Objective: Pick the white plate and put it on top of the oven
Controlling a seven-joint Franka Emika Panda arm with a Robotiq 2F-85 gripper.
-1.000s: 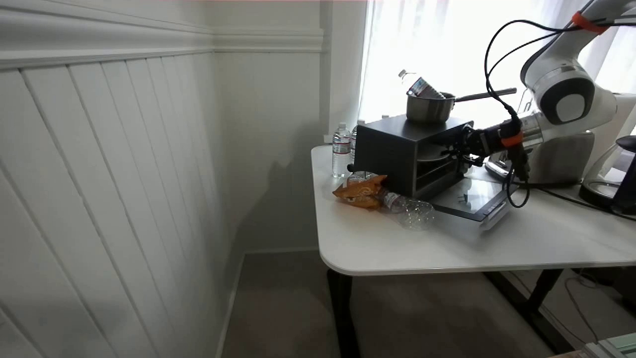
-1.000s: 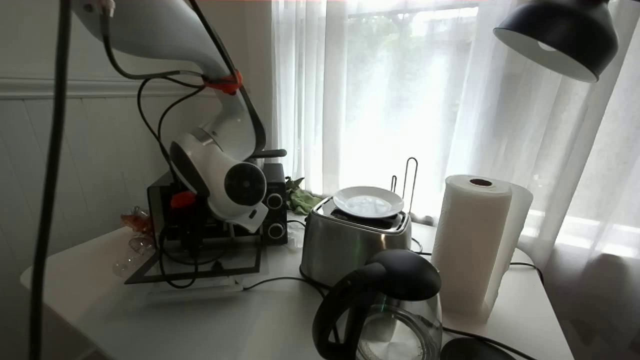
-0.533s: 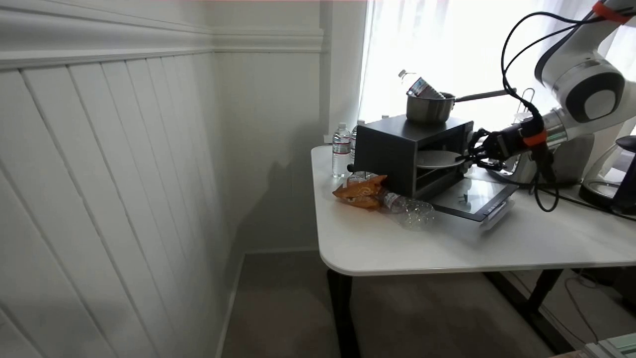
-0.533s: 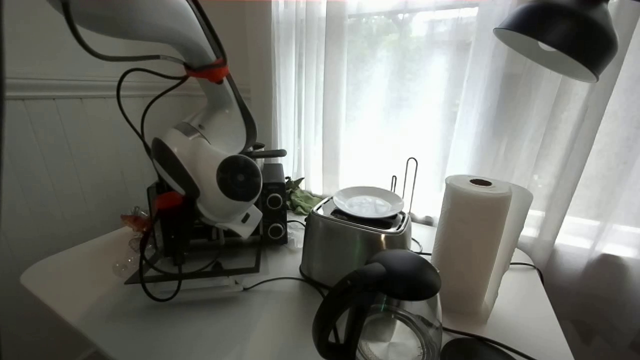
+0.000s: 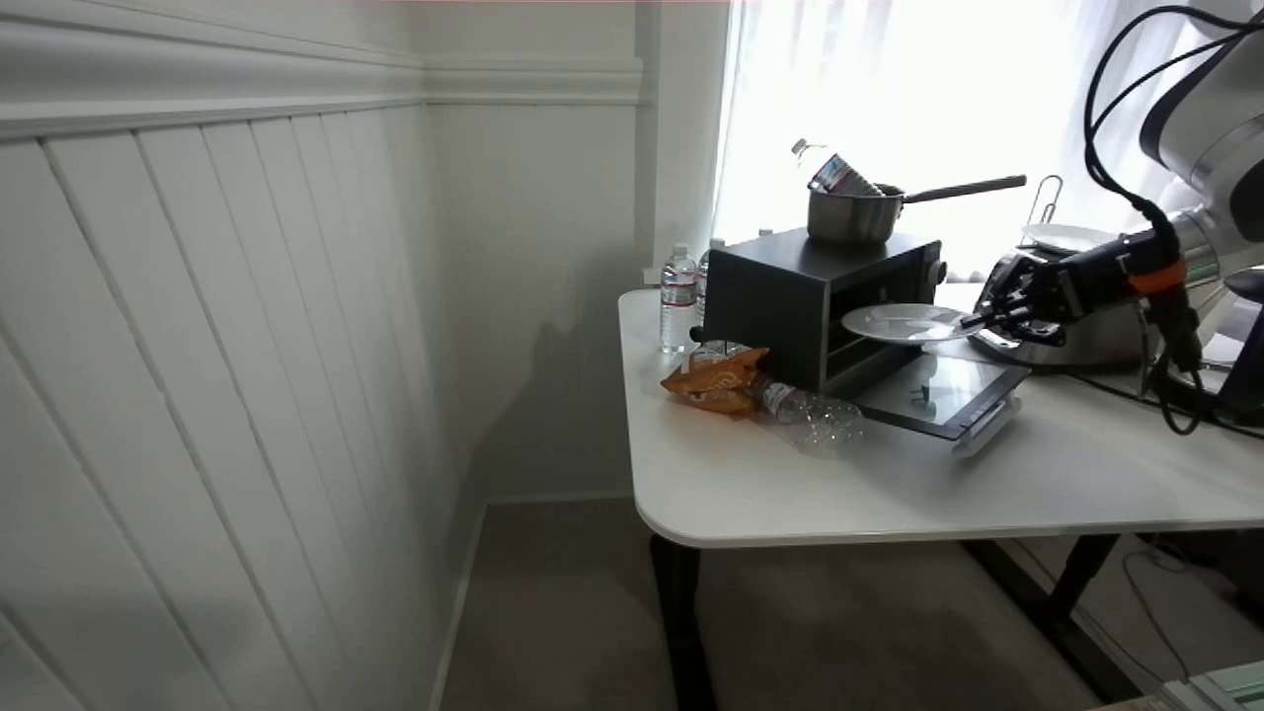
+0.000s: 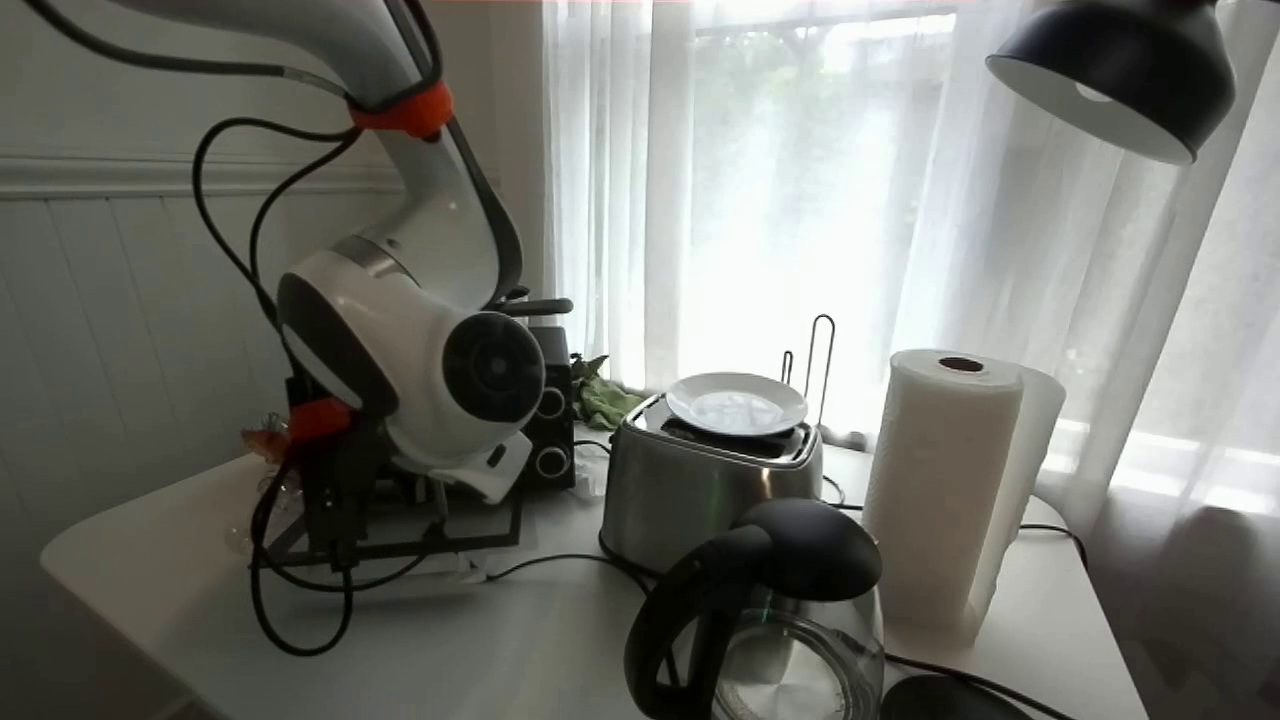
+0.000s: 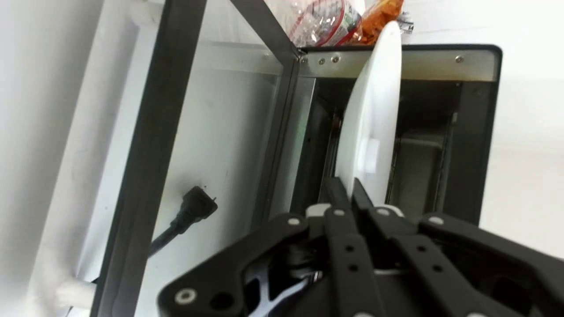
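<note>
The white plate [image 5: 904, 323] is pinched at its rim by my gripper [image 5: 973, 321] in an exterior view. It is roughly level above the open glass door, in front of the oven's opening. In the wrist view the plate [image 7: 374, 101] extends from between the nearly closed fingertips [image 7: 351, 189]. The black oven [image 5: 765, 316] stands with its door down; its knob panel [image 6: 550, 430] also shows in an exterior view, where the arm hides the held plate and gripper. A similar white plate [image 6: 735, 405] lies on the silver toaster.
A pot [image 5: 851, 215] with a bottle [image 5: 839, 176] leaning in it stands on the oven. The lowered door [image 5: 938, 390] extends over the table. An orange bag [image 5: 716, 380] and bottles lie beside the oven. The toaster [image 6: 690, 510], kettle [image 6: 790, 560] and paper roll [image 6: 940, 500] stand nearby.
My gripper has backed away from the oven, drawing the plate out of its opening until it sits mostly outside, over the door. The oven, pot and toaster have not moved.
</note>
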